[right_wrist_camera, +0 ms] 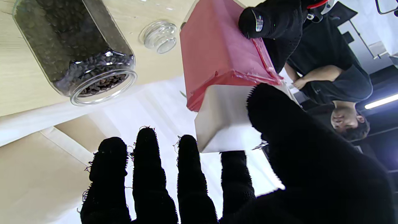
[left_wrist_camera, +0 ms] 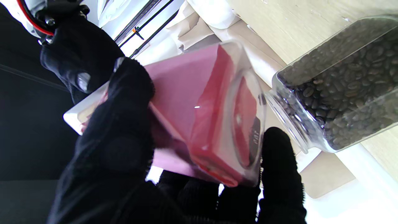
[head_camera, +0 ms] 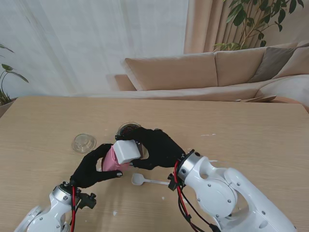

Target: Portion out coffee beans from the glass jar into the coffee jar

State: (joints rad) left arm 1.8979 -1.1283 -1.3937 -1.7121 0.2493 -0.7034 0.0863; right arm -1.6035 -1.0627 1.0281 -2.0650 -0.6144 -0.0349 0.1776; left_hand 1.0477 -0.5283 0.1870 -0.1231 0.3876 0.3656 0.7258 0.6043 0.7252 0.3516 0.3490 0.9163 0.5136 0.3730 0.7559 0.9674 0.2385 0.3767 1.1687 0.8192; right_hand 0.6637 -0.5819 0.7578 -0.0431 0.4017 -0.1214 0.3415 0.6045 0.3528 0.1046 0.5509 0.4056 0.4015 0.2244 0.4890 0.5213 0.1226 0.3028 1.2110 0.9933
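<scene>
My left robot hand (head_camera: 94, 166) is wrapped around the pink body of the coffee jar (head_camera: 112, 161) and holds it tilted well above the tabletop (head_camera: 251, 125). My right robot hand (head_camera: 157, 147) rests on the white lid (head_camera: 127, 151): the thumb and one finger are still open around it, while the other fingers (right_wrist_camera: 147, 161) stand straight and apart. So I judge the step in hand is opening the coffee jar. The glass jar (head_camera: 129, 130), full of coffee beans (left_wrist_camera: 348, 77) and already without its cap, stands just behind, farther from me. Its glass cap (head_camera: 84, 143) lies to the left. A white spoon (head_camera: 145, 181) lies nearer to me. Next I must pull the lid off, keep the body firm, then put the lid aside.
</scene>
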